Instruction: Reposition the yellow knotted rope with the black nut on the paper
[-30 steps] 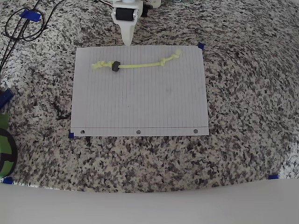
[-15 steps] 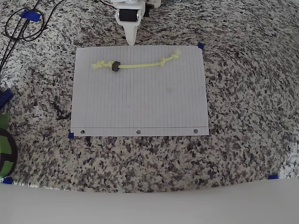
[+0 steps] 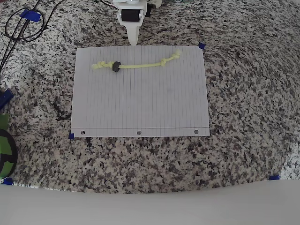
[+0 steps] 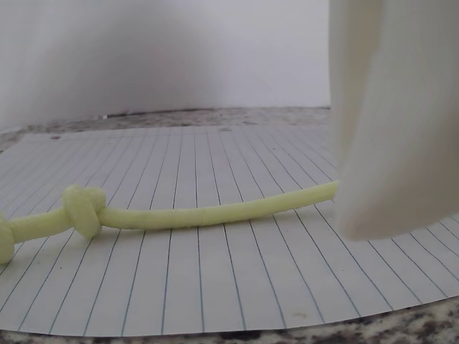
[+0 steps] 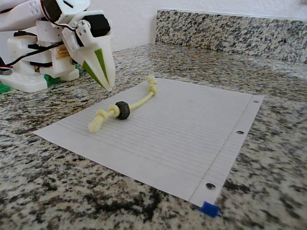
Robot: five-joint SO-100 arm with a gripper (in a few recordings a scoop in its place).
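Rope (image 3: 138, 65) lies apart—below hand (image 3: 133, 42) (overhead).

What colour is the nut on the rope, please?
Black, or very dark grey; the nut shows best in the fixed view.

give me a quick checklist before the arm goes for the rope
1. Rope lies wholly on the paper: ok.
2. Nut threaded on the rope, near its left knot in the overhead view: ok.
3. End effector empty, hanging just off the paper's far edge: ok.
4. Jaws open enough for a grasp: not ok, fingers look shut in the fixed view.
5. Paper flat, blue tape at its corners: ok.
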